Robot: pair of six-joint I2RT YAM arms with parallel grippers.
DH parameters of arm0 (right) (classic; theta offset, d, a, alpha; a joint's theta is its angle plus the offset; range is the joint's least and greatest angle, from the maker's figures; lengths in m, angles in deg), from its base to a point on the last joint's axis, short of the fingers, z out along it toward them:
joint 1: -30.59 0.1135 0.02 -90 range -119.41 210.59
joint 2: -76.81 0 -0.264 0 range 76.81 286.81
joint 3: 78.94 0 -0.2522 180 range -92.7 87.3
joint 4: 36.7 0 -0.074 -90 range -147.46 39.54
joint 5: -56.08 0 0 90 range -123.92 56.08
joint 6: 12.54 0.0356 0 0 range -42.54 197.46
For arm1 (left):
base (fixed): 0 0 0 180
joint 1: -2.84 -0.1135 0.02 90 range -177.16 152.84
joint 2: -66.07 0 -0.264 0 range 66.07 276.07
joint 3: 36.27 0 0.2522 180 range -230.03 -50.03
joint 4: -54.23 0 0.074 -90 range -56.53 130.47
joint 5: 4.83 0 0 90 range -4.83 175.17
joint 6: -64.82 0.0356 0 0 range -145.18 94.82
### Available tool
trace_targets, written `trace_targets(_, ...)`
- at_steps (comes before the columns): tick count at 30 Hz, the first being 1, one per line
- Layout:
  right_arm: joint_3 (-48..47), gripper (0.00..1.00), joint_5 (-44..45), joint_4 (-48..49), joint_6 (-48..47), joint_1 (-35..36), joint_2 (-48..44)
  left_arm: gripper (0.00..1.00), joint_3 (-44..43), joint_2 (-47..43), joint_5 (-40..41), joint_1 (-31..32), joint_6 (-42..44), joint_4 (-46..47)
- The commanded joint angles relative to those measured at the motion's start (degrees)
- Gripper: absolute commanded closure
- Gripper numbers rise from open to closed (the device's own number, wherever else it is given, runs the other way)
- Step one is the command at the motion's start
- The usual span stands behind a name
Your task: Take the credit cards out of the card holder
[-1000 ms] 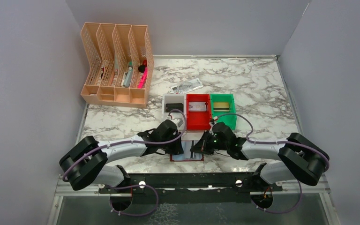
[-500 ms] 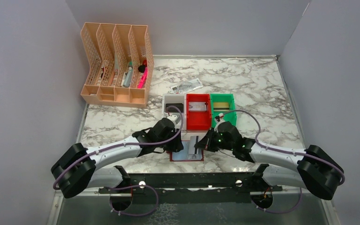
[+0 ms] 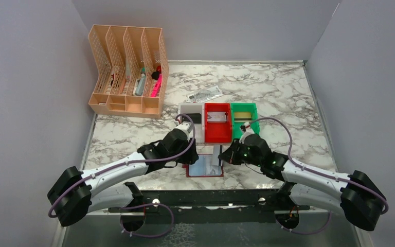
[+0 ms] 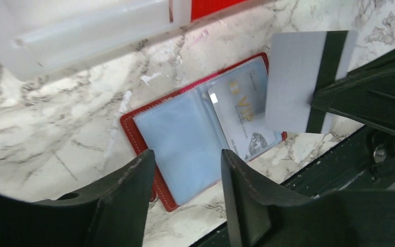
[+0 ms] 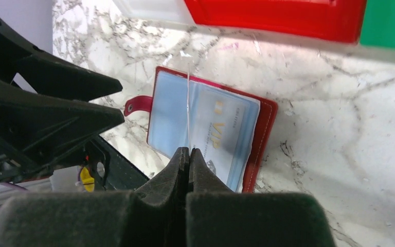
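The card holder lies open near the front edge, a maroon wallet with bluish sleeves. My right gripper is shut on a silver credit card with a black stripe, held upright above the wallet's right half. That card shows edge-on in the right wrist view. A pale "VIP" card stays tucked in the right sleeve. Over the wallet's left half hovers my left gripper, open with nothing between its fingers. From above, the left gripper and right gripper flank the raised card.
White, red and green bins stand just behind the wallet, each holding a card. A peach file organiser is at the back left, a white printed tag behind the bins. A black rail runs along the near edge.
The right gripper has drawn the silver card up out of the wallet and risen with it. The left gripper has opened and lifted off the wallet's left side.
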Motion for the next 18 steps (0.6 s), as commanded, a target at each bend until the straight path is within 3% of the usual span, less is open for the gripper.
trace_targets(1, -1.6, 0.99, 4.7, -0.3, -9.2, -0.2, -6.0, 0.39, -4.8, -4.1, 9.2, 0.1, 3.6, -7.4)
trace_targets(8, -1.7, 0.99, 17.8, -0.5, -20.5, -0.2, -14.9, 0.1, -9.9, -9.2, 17.9, -1.3, 7.2, -16.3)
trace_targets(13, -3.4, 0.99, 25.1, 1.6, -29.8, -0.2, -14.4, 0.03, -11.8, -8.9, 16.5, -8.7, 11.0, -18.8)
trace_targets(18, -7.8, 0.99, 30.0, 2.3, -38.9, -0.2, -7.4, 0.01, -10.9, -7.6, 15.7, -15.5, 12.3, -18.1)
